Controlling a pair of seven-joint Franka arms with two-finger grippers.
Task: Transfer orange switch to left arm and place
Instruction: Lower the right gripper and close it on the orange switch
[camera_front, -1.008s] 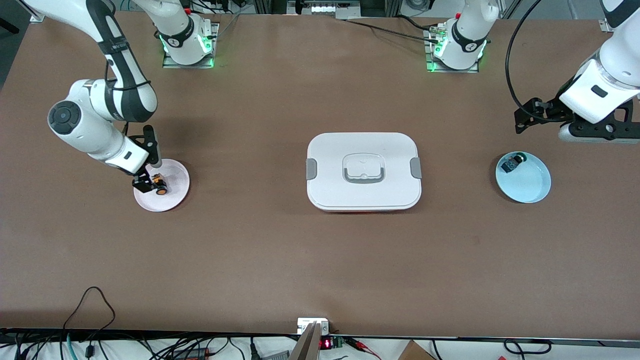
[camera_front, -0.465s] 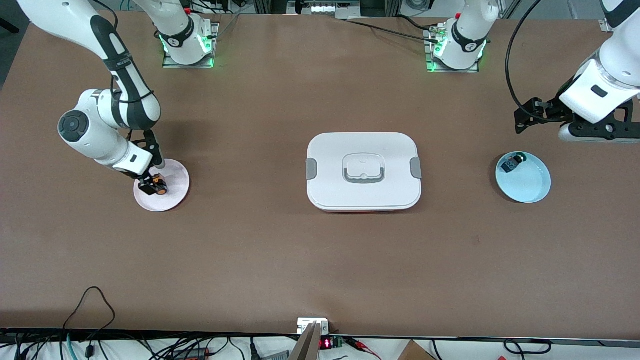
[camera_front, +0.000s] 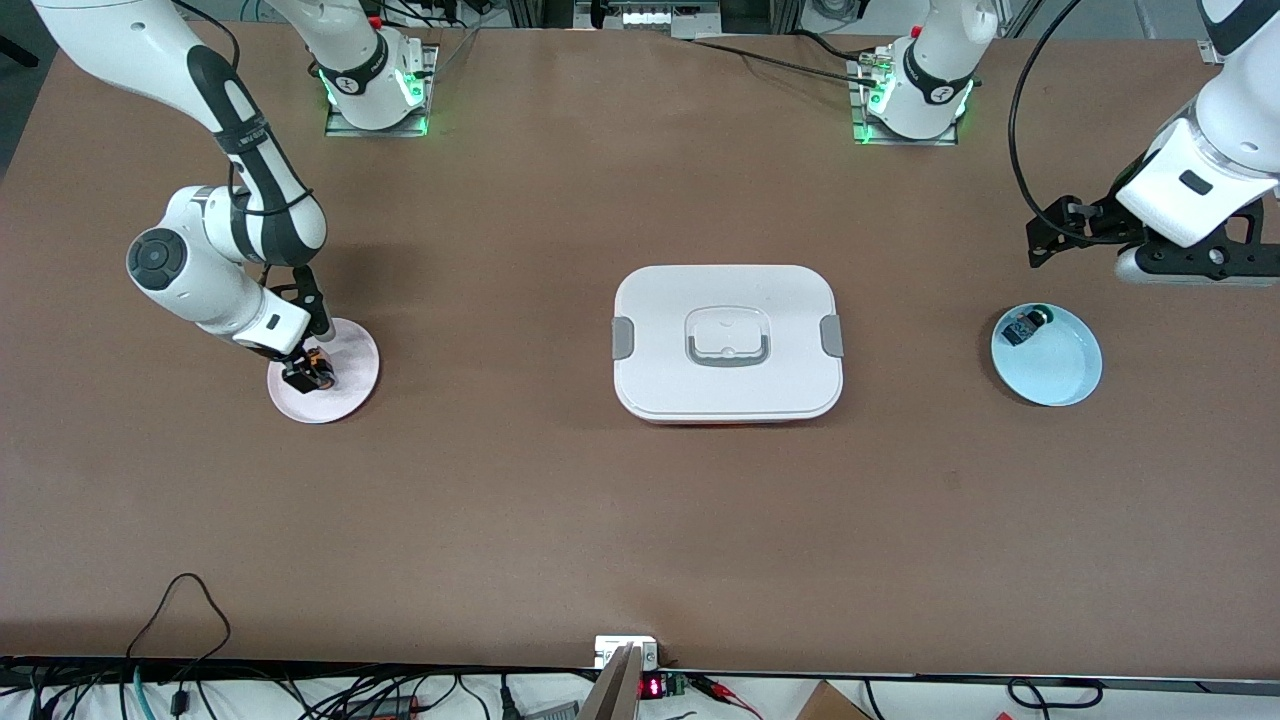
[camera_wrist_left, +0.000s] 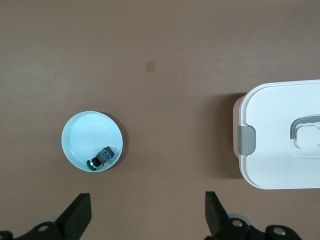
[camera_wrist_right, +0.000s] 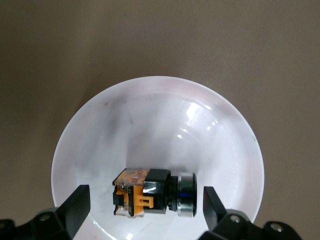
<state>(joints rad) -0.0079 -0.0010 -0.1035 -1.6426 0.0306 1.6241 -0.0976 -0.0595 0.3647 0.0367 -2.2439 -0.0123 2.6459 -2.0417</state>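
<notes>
1. The orange switch (camera_wrist_right: 150, 195) is lying on its side in the pale pink plate (camera_front: 345, 385) toward the right arm's end of the table, with its round cap pointing along the plate floor and its orange-marked body showing.
2. The right gripper (camera_wrist_right: 142, 202) is sitting low over the plate with its fingers (camera_wrist_right: 75, 202) spread, one on each side of the switch and apart from it; nothing is being pinched yet.
3. Judgement: the step in hand is the first pick. To do it well, the fingers should be centring on the black-and-orange body rather than the rounded cap, going down until the tips are just off the plate, then pressing together slowly so the switch is not rolling or the plate sliding.
4. The box (camera_front: 727, 342) is sitting mid-table between the two plates, lid on, grey clips at both ends. Any handover should be passing above or around it.
5. The left gripper (camera_wrist_left: 145, 215) is waiting, hanging with fingers spread over bare table beside the light blue plate (camera_front: 1060, 375), toward the left arm's end of the table.
6. That plate is holding the small black-and-blue part (camera_wrist_left: 104, 156) with the dark green cap; it is not the target.
7. No readable brands, labels or writing are showing on the switch, the box or either plate.
</notes>
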